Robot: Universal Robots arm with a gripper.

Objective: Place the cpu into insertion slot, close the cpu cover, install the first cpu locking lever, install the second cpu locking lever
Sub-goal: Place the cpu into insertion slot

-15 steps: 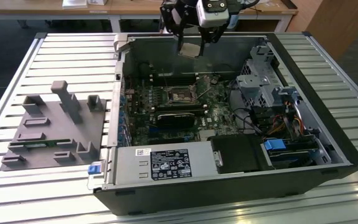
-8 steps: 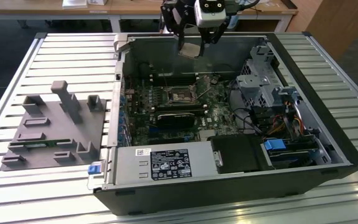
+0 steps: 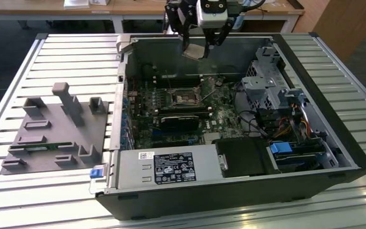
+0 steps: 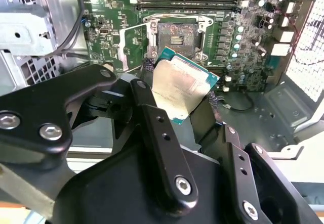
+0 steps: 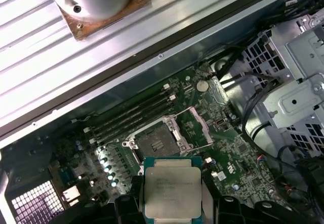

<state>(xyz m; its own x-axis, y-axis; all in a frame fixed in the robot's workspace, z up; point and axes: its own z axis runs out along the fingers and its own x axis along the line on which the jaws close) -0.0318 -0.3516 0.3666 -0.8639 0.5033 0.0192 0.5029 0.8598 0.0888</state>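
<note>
My gripper hangs over the far side of the open computer case, shut on the cpu, a pale silver square chip with a green edge. In the second wrist view the cpu sits tilted between the black fingers, well above the board. The insertion slot lies bare on the green circuit board, with its brownish centre showing. The silvery cpu cover stands swung open beside the slot.
A grey fixture plate with posts lies on the slatted table at the exterior view's left. Inside the case are a power supply, a metal drive cage with cables, and long black memory slots beside the socket.
</note>
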